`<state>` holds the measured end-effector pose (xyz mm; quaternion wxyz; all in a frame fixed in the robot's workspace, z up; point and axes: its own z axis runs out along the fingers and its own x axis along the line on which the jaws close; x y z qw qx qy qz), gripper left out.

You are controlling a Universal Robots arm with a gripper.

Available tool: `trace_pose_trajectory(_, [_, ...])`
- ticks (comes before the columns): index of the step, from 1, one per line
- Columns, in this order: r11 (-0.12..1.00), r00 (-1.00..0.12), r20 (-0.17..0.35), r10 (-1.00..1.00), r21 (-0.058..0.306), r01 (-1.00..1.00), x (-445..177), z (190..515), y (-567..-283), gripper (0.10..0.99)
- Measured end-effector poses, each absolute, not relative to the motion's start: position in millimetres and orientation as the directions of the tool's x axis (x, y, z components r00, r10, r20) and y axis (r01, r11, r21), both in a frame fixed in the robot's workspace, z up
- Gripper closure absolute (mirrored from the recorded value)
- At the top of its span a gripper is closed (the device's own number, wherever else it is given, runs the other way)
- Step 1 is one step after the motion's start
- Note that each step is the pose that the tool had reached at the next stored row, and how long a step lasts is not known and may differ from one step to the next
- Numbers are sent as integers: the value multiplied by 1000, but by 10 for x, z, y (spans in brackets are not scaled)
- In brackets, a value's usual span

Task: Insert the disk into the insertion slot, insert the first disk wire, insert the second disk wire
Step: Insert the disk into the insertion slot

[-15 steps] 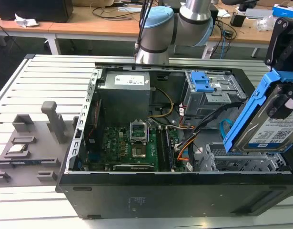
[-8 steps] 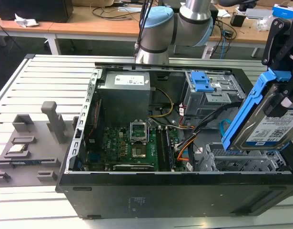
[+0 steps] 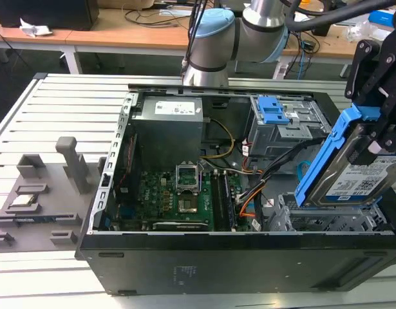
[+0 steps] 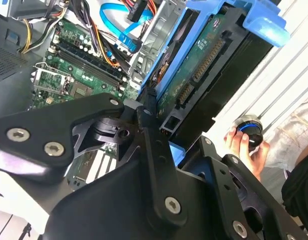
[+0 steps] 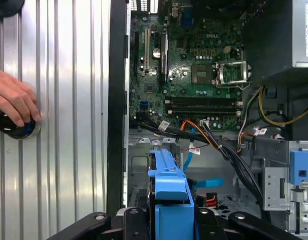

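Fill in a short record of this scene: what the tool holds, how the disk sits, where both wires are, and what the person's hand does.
Tool: shut on the disk
Disk pose: tilted, in its blue carrier, above the insertion slot, not yet in
First disk wire: inside the case, not on the disk
Second disk wire: inside the case, not on the disk
Hand: resting on a round button on the table

Disk silver, frame blue; motherboard green; second disk wire light blue; insertion slot perforated grey.
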<state>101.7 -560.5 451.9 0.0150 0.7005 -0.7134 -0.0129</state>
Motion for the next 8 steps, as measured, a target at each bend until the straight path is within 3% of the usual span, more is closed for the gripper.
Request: trace_pose_trajectory(8, [25, -25, 3, -1000, 39, -999, 997, 4420, -5513, 722])
